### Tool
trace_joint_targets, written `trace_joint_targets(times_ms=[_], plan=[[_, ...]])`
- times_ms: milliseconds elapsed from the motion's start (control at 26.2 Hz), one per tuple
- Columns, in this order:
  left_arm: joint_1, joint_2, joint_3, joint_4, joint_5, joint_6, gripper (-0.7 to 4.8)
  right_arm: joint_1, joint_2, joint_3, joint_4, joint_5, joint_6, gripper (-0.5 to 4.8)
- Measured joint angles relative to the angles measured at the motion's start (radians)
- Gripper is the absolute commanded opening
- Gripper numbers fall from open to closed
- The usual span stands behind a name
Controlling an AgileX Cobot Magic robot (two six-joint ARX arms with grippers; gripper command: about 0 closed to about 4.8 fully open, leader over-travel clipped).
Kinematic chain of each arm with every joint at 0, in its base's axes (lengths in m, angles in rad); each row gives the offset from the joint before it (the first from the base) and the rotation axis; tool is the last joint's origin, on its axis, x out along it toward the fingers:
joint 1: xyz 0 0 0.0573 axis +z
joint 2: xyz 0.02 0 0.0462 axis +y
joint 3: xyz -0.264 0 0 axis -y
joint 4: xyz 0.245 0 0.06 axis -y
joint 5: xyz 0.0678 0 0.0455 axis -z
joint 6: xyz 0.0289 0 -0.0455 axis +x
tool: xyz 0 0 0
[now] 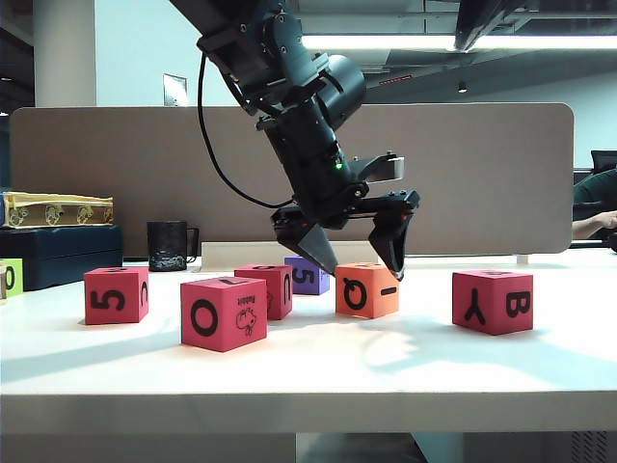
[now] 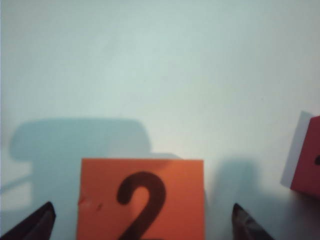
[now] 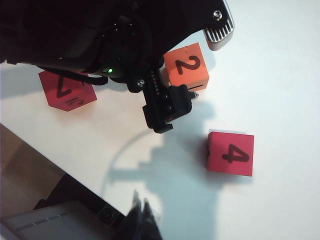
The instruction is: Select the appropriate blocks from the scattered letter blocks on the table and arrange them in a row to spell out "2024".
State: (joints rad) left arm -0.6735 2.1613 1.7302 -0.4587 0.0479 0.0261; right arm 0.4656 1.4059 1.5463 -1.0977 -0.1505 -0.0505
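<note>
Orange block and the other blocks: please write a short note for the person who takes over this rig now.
Left hand: open, low over the orange block, one finger on each side, not gripping.
Right hand: shut, empty, high above the table.
Orange block shows 2 on top. The red block right of it in the exterior view shows 4, with a gap between them.
Done: no finished row.
Left: bring two more blocks, line up "2024".

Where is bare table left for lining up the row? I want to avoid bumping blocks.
Bare: the gap between the orange cube and the Y/B cube, and the front strip of table. Crowded: the O cube, cartoon cube and purple cube, beside the open left tool.
</note>
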Motion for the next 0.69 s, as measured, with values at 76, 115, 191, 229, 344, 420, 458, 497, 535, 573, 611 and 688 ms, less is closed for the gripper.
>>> trace_joint_targets(times_ms=[76,115,191,229,344,420,458,497,535,573,611,688], plan=[[0.0,0.0,0.0,0.003,0.0,0.0,3.71,0.0,0.0,0.0,0.0,0.0,0.0,-0.02],[0.0,0.0,0.0,0.004,0.0,0.0,3.71,0.0,0.0,0.0,0.0,0.0,0.0,-0.02],[0.0,0.0,0.0,0.004,0.0,0.0,3.71,0.0,0.0,0.0,0.0,0.0,0.0,-0.02],[0.0,0.0,0.0,0.006,0.0,0.0,3.71,0.0,0.0,0.0,0.0,0.0,0.0,-0.02],[0.0,0.001,0.0,0.013,0.0,0.0,3.7,0.0,0.0,0.0,0.0,0.0,0.0,-0.02],[0.0,0.006,0.0,0.014,0.0,0.0,3.67,0.0,0.0,0.0,0.0,0.0,0.0,-0.02],[0.0,0.013,0.0,0.013,0.0,0.0,3.66,0.0,0.0,0.0,0.0,0.0,0.0,-0.02],[0.0,0.017,0.0,0.013,0.0,0.0,3.66,0.0,0.0,0.0,0.0,0.0,0.0,-0.02],[0.0,0.019,0.0,0.013,0.0,0.0,3.64,0.0,0.0,0.0,0.0,0.0,0.0,-0.02],[-0.001,0.02,0.0,0.013,0.0,0.0,3.56,0.0,0.0,0.0,0.0,0.0,0.0,-0.02],[0.0,0.021,0.0,0.013,0.0,0.0,3.35,0.0,0.0,0.0,0.0,0.0,0.0,-0.02],[0.0,0.021,0.0,0.013,0.0,0.0,2.91,0.0,0.0,0.0,0.0,0.0,0.0,-0.02]])
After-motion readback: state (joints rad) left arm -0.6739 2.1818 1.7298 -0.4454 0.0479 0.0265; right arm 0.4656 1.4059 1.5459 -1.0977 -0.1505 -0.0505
